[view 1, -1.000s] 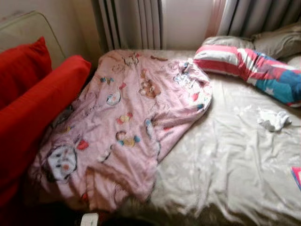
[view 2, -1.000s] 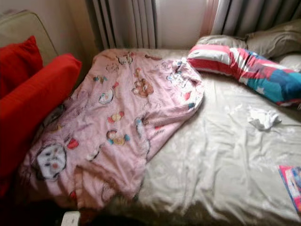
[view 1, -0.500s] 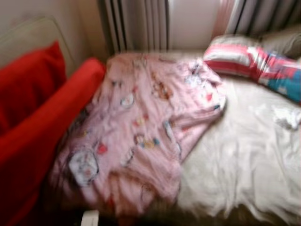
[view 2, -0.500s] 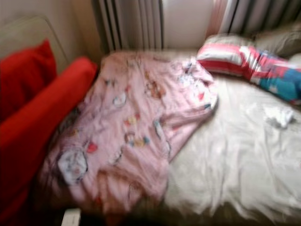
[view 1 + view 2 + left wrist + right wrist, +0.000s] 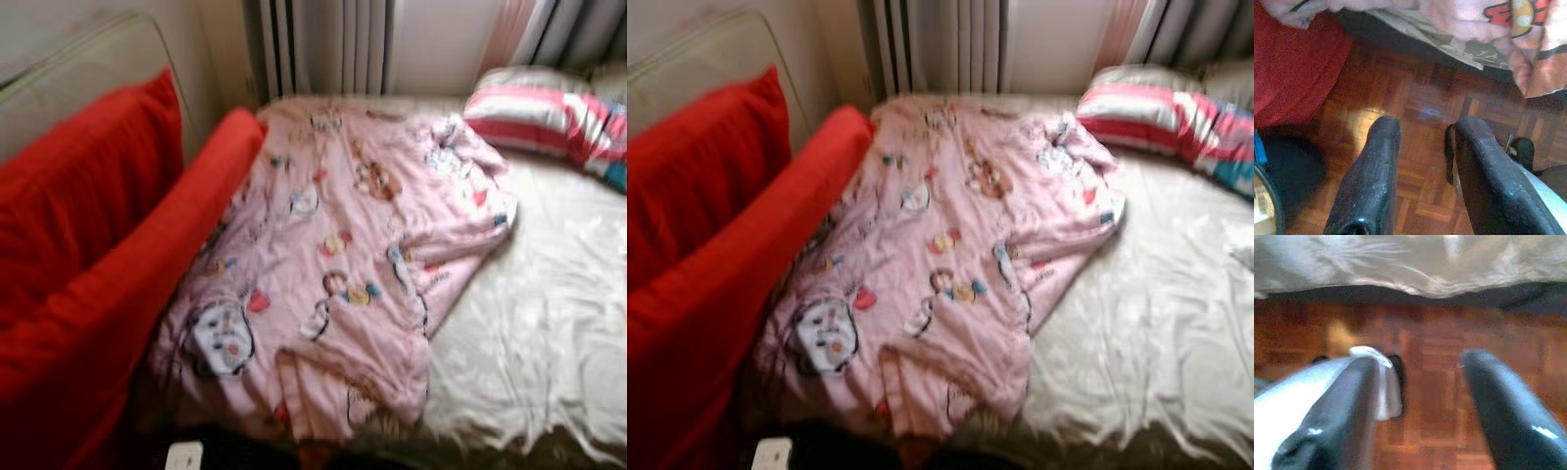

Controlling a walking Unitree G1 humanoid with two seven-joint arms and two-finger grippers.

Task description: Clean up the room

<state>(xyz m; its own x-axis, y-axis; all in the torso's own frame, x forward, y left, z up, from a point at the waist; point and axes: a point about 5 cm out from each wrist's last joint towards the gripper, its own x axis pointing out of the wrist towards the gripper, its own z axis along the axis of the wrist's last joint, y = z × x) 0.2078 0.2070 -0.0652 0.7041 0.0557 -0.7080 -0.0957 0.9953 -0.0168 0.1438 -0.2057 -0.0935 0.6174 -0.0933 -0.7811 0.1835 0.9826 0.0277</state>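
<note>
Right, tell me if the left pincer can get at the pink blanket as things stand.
Probably yes. The left pincer hangs open above the wooden floor, with the pink blanket draping over the bed edge just ahead and nothing between them.

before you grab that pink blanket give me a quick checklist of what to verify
1. Left pincer open, holding nothing: ok.
2. Right pincer open, holding nothing: ok.
3. Pink cartoon-print blanket in sight on the cream bedsheet: ok.
4. Pincers near the blanket: not ok, both hang low over the wooden parquet floor.
5. Blanket free of the long red cushion: cannot tell, their edges meet.
6. View sharp enough to aim: not ok, blurred.
</note>
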